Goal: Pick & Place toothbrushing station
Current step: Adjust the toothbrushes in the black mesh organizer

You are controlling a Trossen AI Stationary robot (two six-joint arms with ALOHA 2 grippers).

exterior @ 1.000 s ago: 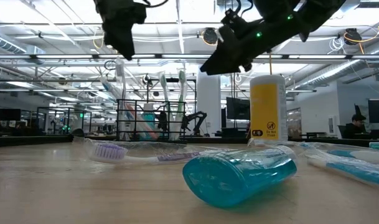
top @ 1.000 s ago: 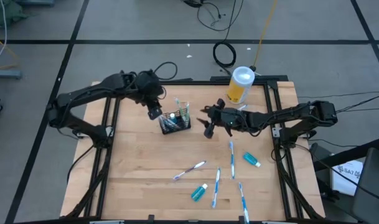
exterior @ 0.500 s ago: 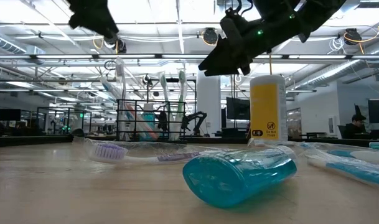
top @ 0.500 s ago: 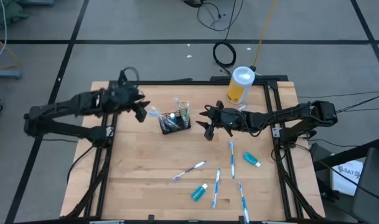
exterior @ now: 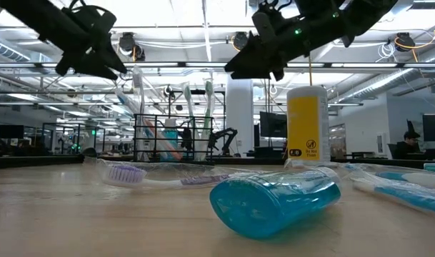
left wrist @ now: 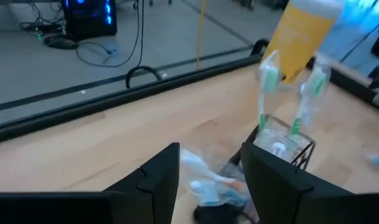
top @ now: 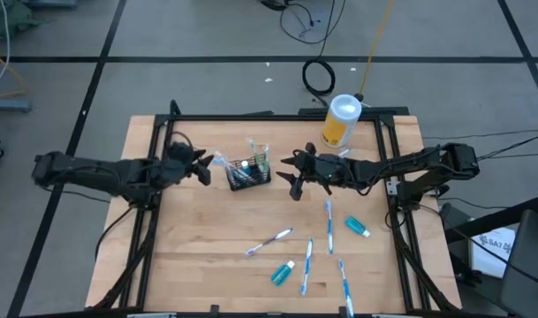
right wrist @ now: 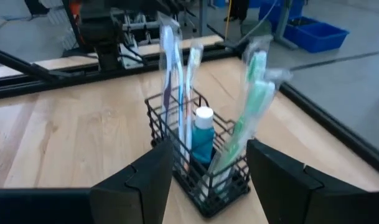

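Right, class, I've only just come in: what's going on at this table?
Two robot arms are filling a black wire caddy with toothbrushes and mouthwash. It already holds several brushes and a teal bottle. The left gripper sits open beside it, above bare wood. The right gripper hangs open on the caddy's other side, holding nothing. More toothbrushes and mouthwash bottles lie loose on the table. A yellow canister stands at the back.

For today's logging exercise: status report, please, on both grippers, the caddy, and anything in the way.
Left gripper open, beside caddy. Right gripper open, opposite side. Caddy upright, brushes inside. Loose toothbrushes and mouthwash bottles lie nearer; nothing blocking.
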